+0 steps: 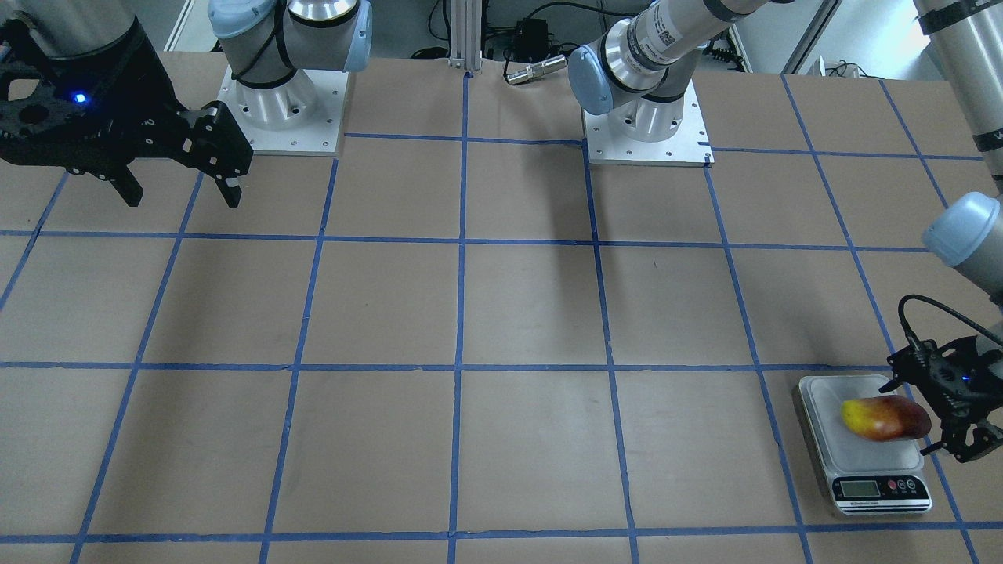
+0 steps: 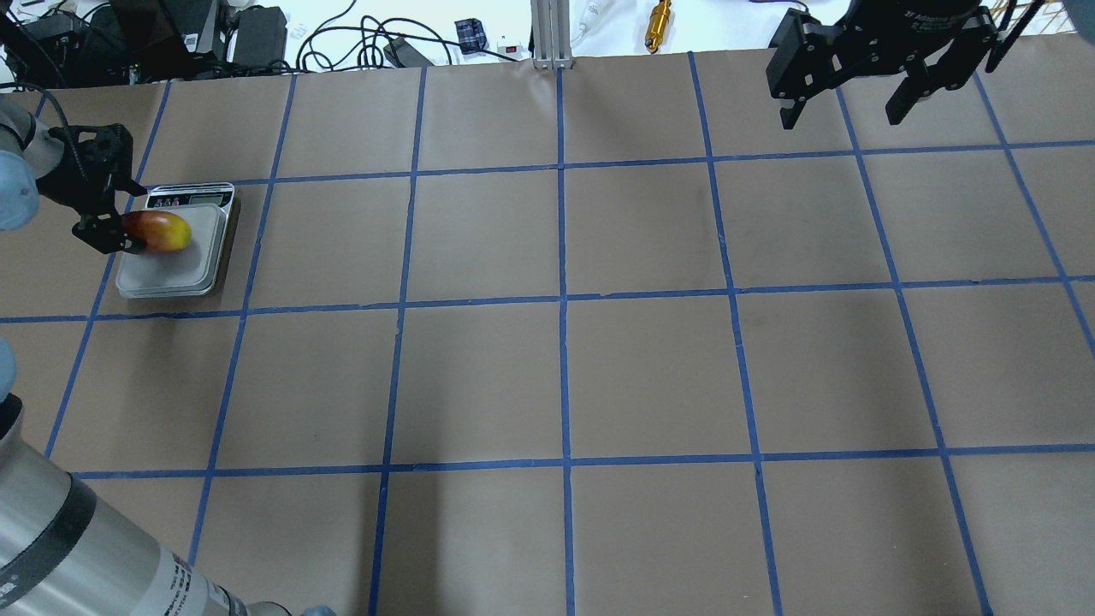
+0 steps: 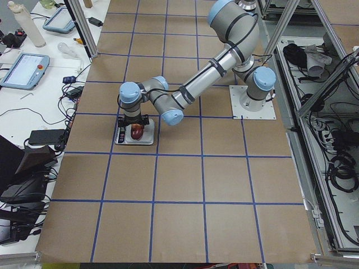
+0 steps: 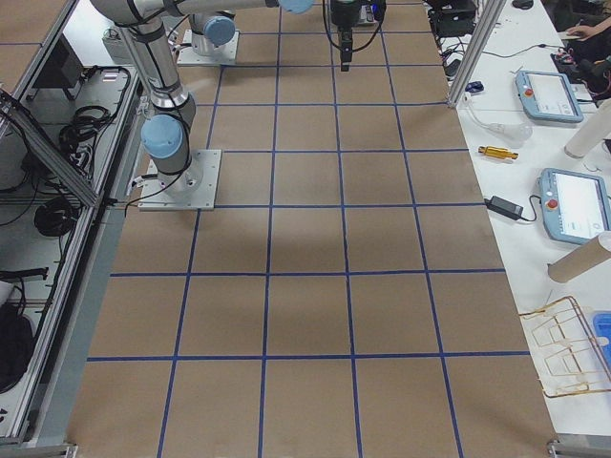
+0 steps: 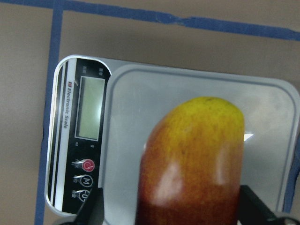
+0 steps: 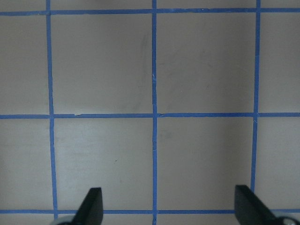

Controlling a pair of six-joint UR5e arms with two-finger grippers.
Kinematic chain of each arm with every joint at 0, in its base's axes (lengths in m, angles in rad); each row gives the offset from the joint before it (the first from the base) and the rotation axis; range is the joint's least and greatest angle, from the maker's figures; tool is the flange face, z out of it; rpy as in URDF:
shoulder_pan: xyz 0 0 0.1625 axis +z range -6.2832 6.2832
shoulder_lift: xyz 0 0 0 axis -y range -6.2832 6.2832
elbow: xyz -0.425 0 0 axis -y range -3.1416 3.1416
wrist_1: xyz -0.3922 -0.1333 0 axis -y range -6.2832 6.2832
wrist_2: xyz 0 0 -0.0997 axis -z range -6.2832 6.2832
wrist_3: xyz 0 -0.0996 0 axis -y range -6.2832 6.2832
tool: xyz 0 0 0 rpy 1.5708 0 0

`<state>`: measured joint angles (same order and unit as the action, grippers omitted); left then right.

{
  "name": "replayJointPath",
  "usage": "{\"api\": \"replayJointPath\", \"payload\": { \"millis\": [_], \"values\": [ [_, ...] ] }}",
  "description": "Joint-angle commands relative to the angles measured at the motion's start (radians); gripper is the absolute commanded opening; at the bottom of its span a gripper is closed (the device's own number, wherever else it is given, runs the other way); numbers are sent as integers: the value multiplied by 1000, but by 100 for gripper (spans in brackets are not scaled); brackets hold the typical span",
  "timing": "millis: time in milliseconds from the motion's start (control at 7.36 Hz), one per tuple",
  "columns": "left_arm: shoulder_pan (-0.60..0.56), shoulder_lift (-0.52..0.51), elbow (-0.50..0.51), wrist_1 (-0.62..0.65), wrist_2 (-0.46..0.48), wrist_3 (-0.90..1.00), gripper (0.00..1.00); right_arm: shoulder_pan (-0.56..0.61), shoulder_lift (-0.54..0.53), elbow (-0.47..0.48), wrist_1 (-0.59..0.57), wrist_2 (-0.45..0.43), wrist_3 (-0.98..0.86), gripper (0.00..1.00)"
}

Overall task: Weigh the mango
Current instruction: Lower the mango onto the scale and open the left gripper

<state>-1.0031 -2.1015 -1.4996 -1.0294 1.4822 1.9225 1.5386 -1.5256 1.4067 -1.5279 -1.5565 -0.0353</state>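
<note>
The mango [image 1: 884,417], yellow at one end and red at the other, lies on the platform of a small grey digital scale [image 1: 831,446] on the table's left side. It also shows in the overhead view [image 2: 161,231] on the scale [image 2: 175,269]. My left gripper [image 1: 918,415] is open, its fingers on either side of the mango's red end. In the left wrist view the mango [image 5: 192,159] fills the gap, and the left finger [image 5: 93,208] stands apart from it. The scale's display [image 5: 89,108] shows no digits I can read. My right gripper [image 2: 840,118] is open and empty, high over the far right.
The two arm bases [image 1: 282,110] [image 1: 646,125] stand at the robot's side of the table. A metal cylinder [image 2: 659,15] and cables lie beyond the far edge. Blue tape lines grid the brown table [image 2: 565,342].
</note>
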Motion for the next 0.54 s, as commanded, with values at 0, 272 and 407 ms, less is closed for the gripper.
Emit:
{"api": "replayJointPath", "payload": {
  "millis": [0, 272, 407],
  "values": [
    [-2, 122, 7, -163, 7, -55, 100, 0, 1, 0, 0, 1, 0, 100],
    [0, 263, -4, -314, 13, -150, 100, 0, -1, 0, 0, 1, 0, 100],
    [1, 332, -7, -395, 13, -190, 100, 0, 1, 0, 0, 0, 0, 100]
  ]
}}
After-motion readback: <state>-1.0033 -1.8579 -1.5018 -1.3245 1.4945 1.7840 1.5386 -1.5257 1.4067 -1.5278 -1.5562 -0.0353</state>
